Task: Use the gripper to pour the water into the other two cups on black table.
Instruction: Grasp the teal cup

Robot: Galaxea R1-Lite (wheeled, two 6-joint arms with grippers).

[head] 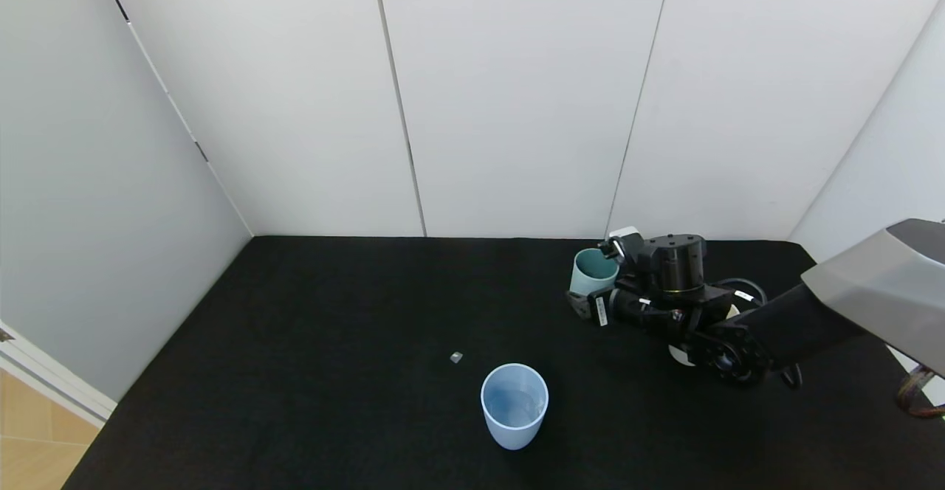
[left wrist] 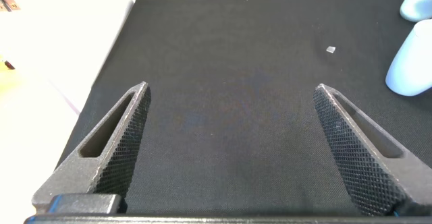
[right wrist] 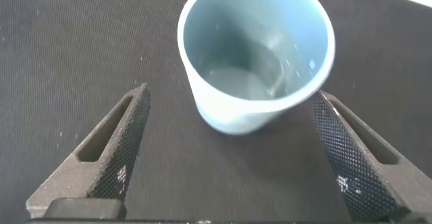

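Observation:
A teal-green cup (head: 594,270) stands upright at the back right of the black table (head: 332,328). My right gripper (head: 590,285) is open just short of it, not touching. In the right wrist view the cup (right wrist: 256,55) stands just past the open gripper (right wrist: 231,92), with a faint sheen of water (right wrist: 236,82) at its bottom. The pale blue cup (head: 514,405) stands near the front middle, with a sheen inside. A cream cup (head: 681,357) shows only as a sliver behind my right arm. My left gripper (left wrist: 231,88) hangs open and empty over bare table.
A small grey speck (head: 456,357) lies left of the pale blue cup, and shows in the left wrist view (left wrist: 331,49). The pale blue cup (left wrist: 410,65) shows at that view's edge, with another pale cup (left wrist: 418,1) beyond. White panel walls (head: 517,106) enclose the table.

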